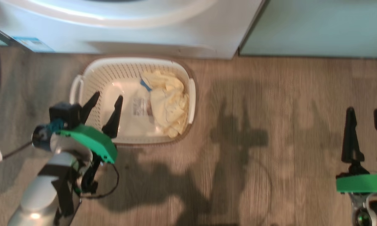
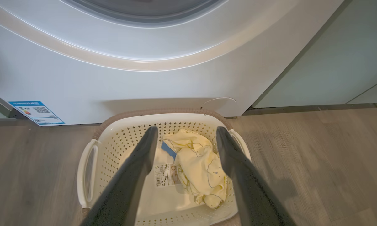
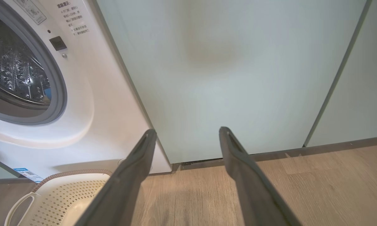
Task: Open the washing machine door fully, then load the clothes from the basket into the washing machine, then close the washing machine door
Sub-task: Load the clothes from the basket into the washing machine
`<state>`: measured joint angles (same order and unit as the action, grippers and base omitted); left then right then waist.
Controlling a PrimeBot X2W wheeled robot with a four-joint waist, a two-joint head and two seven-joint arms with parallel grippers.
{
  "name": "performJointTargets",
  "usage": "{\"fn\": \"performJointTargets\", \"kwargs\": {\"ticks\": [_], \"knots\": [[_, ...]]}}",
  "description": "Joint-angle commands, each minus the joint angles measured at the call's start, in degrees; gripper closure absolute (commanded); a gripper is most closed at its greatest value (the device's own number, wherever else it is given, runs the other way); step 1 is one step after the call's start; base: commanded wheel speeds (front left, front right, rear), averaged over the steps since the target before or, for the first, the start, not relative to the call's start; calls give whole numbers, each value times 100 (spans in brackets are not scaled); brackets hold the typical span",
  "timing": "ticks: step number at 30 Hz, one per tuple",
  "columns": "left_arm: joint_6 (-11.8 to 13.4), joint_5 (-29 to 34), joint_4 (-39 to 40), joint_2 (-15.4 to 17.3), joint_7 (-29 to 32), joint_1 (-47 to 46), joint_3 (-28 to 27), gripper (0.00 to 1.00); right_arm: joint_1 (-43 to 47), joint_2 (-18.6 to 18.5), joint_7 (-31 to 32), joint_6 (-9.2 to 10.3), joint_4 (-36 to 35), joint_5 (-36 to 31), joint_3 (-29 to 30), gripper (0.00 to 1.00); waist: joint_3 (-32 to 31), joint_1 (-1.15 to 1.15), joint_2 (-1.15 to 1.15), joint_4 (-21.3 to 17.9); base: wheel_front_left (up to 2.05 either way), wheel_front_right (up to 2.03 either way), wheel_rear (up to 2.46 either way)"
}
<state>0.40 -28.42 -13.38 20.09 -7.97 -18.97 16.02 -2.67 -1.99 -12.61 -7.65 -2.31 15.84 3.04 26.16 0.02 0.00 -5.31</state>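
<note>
Down on the floor [image 1: 270, 125] right by the washer [image 1: 144, 34], basket [image 1: 94, 78] puts the clothes [image 1: 168, 100] a short haul from the drum [image 3: 16, 72] I guess; left claw [image 1: 108, 95] spread above it, right claw [image 1: 364, 110] spread too.

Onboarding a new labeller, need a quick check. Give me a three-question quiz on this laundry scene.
1. True or false: the pale yellow soft garment lies inside the cream perforated plastic basket.
2. The left gripper is: A) shut on the garment; B) open and empty, aimed at the basket; C) shut on the basket rim.
3. What does the open right gripper face, beside the big white front-loading washing machine?
Key: 1 true; 2 B; 3 the pale mint-green cabinet panel.
</note>
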Motion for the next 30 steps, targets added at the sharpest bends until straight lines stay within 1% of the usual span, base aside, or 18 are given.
{"fn": "performJointTargets", "kwargs": {"ticks": [1,2,6,12,20,27,30], "knots": [[-80,-26,-34,150,20,-312,-150,0,-158,-88,-88,16,-133,45,-159,0,465,-2,0,-178,0,0,0],[-206,-35,-326,153,44,-530,-92,0,-259,-88,-129,16,-99,80,-198,0,675,-2,0,-252,0,0,0],[-459,-75,-938,171,92,-962,31,0,-460,-88,-194,16,-15,182,-282,0,1055,-2,0,-430,0,0,0],[-705,-129,-1729,248,201,-1523,334,0,-753,-88,-234,16,100,385,-486,0,1600,-2,0,-777,0,0,0],[-784,-370,-2485,347,302,-2195,801,0,-961,-88,-238,16,33,668,-617,0,2129,-2,0,-1117,0,0,0],[-787,-932,-2815,482,526,-2679,1326,0,-1125,-88,-238,16,25,866,-824,0,2432,-2,0,-1368,0,0,0],[-788,-1094,-2905,527,594,-2837,1450,0,-1172,-88,-238,16,17,922,-871,0,2525,-2,0,-1436,0,0,0]]}}
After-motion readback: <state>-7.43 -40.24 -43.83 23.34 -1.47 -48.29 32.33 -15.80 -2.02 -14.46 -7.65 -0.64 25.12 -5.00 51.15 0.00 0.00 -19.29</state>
